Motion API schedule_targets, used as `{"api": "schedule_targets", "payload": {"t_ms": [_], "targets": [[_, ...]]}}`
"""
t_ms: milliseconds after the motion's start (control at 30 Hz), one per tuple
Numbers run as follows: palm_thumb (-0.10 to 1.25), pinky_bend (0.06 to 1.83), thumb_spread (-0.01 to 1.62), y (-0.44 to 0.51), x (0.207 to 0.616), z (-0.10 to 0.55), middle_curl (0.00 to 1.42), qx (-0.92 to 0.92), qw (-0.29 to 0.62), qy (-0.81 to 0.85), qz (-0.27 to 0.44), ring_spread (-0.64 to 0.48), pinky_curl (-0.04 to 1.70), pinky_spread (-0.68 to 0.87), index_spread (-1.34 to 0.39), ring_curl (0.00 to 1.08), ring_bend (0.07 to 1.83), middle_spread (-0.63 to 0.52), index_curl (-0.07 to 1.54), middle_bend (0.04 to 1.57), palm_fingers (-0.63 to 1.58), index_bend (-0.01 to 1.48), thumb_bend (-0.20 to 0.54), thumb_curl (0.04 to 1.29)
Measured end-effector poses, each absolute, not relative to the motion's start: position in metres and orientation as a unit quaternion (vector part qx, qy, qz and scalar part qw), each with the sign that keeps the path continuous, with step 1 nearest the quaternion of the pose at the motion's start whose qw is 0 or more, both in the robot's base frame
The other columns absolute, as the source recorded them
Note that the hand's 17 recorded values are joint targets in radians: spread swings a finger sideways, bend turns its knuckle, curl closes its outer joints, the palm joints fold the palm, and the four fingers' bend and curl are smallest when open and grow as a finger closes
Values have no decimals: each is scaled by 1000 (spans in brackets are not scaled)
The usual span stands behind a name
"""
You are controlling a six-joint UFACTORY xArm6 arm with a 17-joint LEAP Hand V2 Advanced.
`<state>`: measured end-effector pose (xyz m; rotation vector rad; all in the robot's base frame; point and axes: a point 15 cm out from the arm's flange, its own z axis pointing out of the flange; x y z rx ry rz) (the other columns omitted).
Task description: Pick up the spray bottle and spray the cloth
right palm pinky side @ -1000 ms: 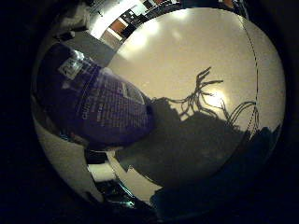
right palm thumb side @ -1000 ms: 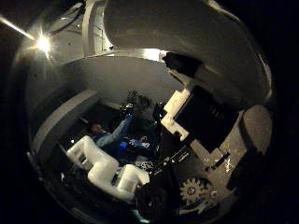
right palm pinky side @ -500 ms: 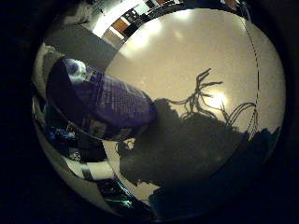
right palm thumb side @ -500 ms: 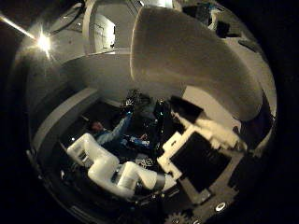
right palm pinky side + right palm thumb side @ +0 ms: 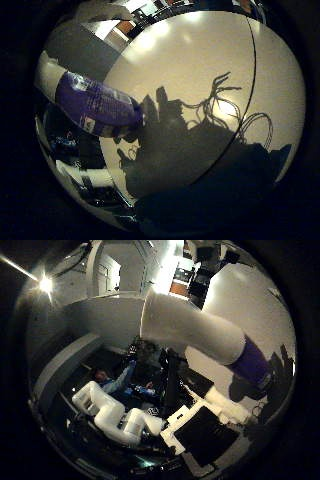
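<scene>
The spray bottle [image 5: 195, 328] has a white body and a purple label. In the right thumb side palm view it lies slanted across the picture, away from the palm. My hand [image 5: 115, 416] shows there as white fingers [image 5: 100, 408], relaxed and away from the bottle, with black and white parts [image 5: 205, 428] beside them. In the right little finger side palm view the bottle's purple label [image 5: 95, 100] shows by the edge of the white table [image 5: 200, 55]. The hand's shadow [image 5: 185, 130] falls on the table beside it.
The table's edge [image 5: 112, 75] runs just past the bottle, with a dark room and floor beyond it. A bright lamp [image 5: 45, 285] shines in the right thumb side palm view. Dark equipment [image 5: 150, 360] stands in the room behind the fingers.
The bottle has gone from filling much of both views to being smaller and farther from the palm. The fingers still lie away from it.
</scene>
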<state>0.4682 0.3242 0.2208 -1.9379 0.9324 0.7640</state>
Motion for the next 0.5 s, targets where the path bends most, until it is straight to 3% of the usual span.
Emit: {"api": "schedule_targets", "payload": {"t_ms": [500], "targets": [[723, 1011, 956, 264, 498, 256, 363, -762, 443, 398, 256, -54, 22, 333, -373, 275, 677, -73, 357, 330, 264, 182, -26, 355]]}}
